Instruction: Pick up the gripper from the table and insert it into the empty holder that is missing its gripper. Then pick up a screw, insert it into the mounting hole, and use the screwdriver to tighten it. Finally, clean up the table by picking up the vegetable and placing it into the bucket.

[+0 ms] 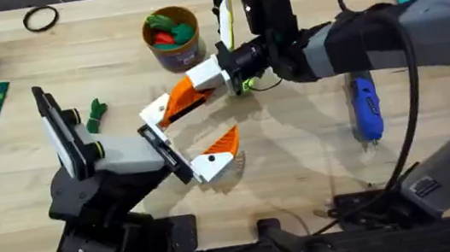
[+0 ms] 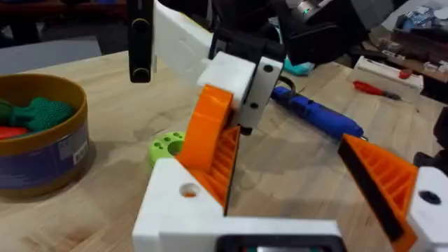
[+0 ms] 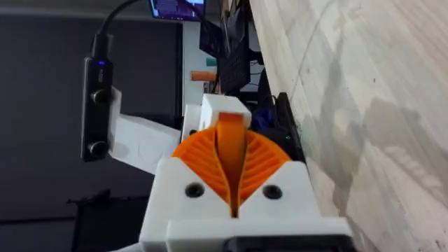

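With a green item still outside the bucket (image 1: 175, 53) and the blue screwdriver (image 1: 366, 109) lying untouched on the table (image 1: 25, 176), cleanup looks unfinished, so the empty, pinched-shut right gripper (image 1: 182, 97) and wide-open left gripper (image 1: 211, 155) should not retract yet.
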`<move>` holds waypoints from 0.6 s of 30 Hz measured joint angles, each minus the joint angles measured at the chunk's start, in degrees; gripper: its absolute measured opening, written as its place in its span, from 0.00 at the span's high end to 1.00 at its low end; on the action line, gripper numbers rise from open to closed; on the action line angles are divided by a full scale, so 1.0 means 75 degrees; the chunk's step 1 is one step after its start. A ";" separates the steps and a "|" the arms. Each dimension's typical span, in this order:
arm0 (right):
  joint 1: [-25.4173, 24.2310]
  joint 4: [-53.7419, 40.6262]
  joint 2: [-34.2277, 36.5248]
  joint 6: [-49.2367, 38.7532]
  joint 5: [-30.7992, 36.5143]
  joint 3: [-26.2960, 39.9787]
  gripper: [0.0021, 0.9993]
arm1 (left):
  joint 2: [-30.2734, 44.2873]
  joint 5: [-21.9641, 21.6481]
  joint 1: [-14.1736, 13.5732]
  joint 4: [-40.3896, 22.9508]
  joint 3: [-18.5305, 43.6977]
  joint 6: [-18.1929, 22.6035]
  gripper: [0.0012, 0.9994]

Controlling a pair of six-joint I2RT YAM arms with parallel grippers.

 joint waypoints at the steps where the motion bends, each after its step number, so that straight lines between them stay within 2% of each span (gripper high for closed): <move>1: 0.0003 0.0005 -0.0003 0.0000 0.0014 0.0000 0.99 | 0.0000 -0.0005 0.0000 0.0000 0.0000 -0.0004 0.01; 8: 0.0014 0.0010 0.0000 0.0007 0.0060 0.0000 0.98 | 0.0000 -0.0019 0.0005 0.0000 0.0000 -0.0025 0.01; 9: 0.0014 0.0002 0.0000 0.0032 0.0070 0.0000 0.93 | 0.0000 -0.0016 0.0003 0.0003 0.0000 -0.0023 0.01; 10: 0.0014 0.0002 0.0000 0.0044 0.0213 0.0003 0.82 | 0.0000 0.0012 0.0003 0.0009 0.0000 -0.0011 0.01; 14: 0.0011 -0.0154 0.0100 0.0023 0.0811 -0.0013 0.20 | -0.0023 0.0045 0.0003 0.0023 0.0000 0.0185 0.01; 15: 0.0011 -0.0167 0.0132 0.0016 0.0873 -0.0025 0.08 | -0.0024 0.0017 0.0003 0.0023 0.0000 0.0223 0.01; 16: 0.0005 -0.0167 0.0177 -0.0006 0.0943 -0.0044 0.02 | -0.0026 0.0006 0.0003 0.0020 0.0000 0.0236 0.01; 18: -0.0006 -0.0169 0.0201 -0.0006 0.0984 -0.0047 0.01 | -0.0023 0.0004 0.0003 0.0020 0.0000 0.0240 0.01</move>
